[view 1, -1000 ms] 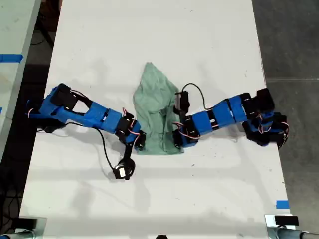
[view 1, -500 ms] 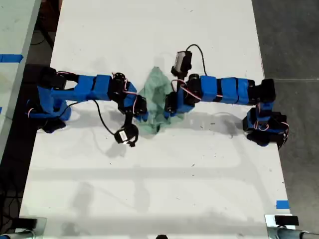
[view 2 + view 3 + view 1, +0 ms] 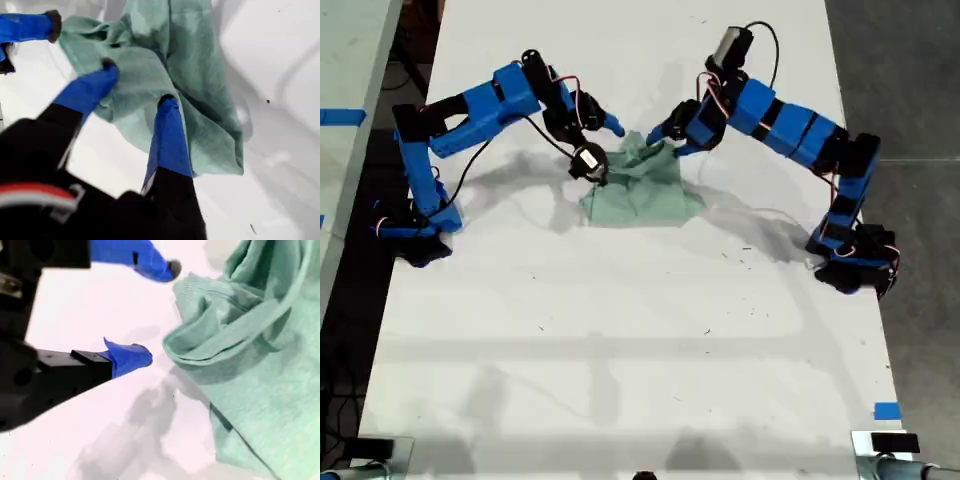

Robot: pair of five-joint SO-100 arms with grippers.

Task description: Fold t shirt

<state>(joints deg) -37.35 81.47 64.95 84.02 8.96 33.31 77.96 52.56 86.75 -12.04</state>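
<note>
White table (image 3: 620,350) holds a folded shirt (image 3: 642,190); first gripper (image 3: 137,82) straddles its edge, spread; second gripper (image 3: 160,310) gapes beside it.

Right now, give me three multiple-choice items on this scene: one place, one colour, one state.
1. On the table, in the exterior view, the t shirt lies:
A) between the two arms
B) near the bottom edge
C) at the left edge

2. The t shirt is:
A) red
B) pale mint green
C) black

3. My second gripper is:
A) shut on the t shirt
B) shut, empty
C) open, empty

Answers:
1. A, the cloth sits between both arms in the table's upper middle.
2. B, it is plain mint in every view.
3. C, the second wrist view shows the jaws apart beside the cloth with nothing between them.
</note>
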